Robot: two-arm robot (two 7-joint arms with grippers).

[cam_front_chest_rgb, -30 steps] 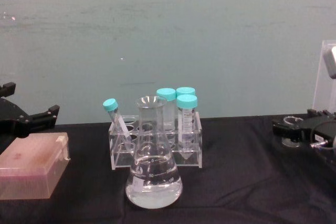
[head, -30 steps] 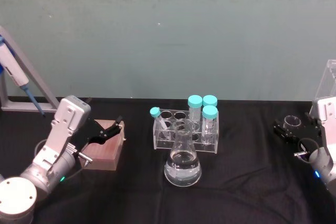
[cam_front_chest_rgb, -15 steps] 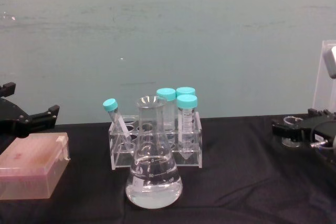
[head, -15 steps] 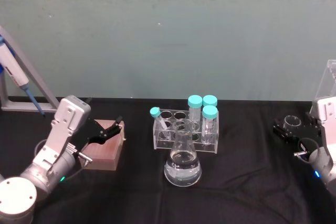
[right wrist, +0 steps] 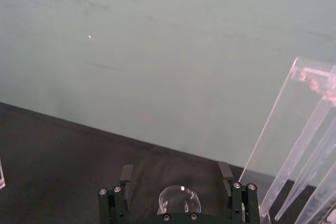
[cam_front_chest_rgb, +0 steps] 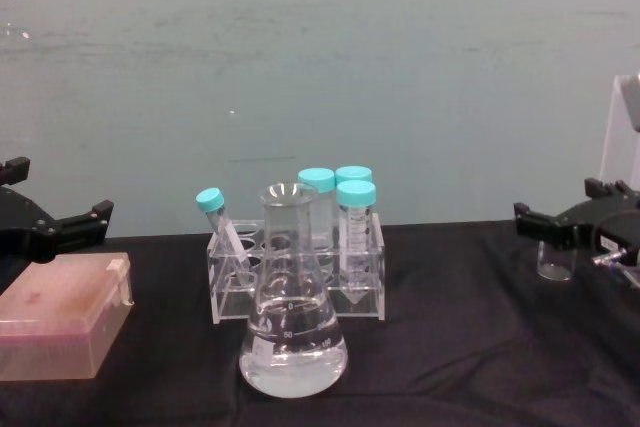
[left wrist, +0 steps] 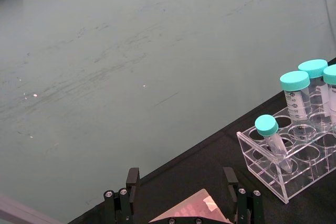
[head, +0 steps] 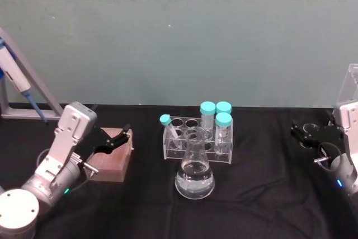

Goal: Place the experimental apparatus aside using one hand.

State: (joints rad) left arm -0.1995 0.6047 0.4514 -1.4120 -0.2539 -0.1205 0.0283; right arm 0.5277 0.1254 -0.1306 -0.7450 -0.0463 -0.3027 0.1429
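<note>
Clear glass: the small clear glass beaker (cam_front_chest_rgb: 555, 260) stands upright on the black tabletop (cam_front_chest_rgb: 450, 347), directly below the right pincer (cam_front_chest_rgb: 556, 203). That pincer is spread wide, its fingers on either side of the beaker and touching neither wall. A tall clear acrylic stand (head: 350, 84) rises just beyond this pincer. Well apart from it, toward the left pincer (left wrist: 180, 174), stand a graduated conical glass flask (cam_front_chest_rgb: 292, 332) holding clear liquid and a clear acrylic rack of teal-capped tubes (cam_front_chest_rgb: 300, 282). The left pincer, also spread wide, hangs over a reddish-brown box (head: 112, 159).
</note>
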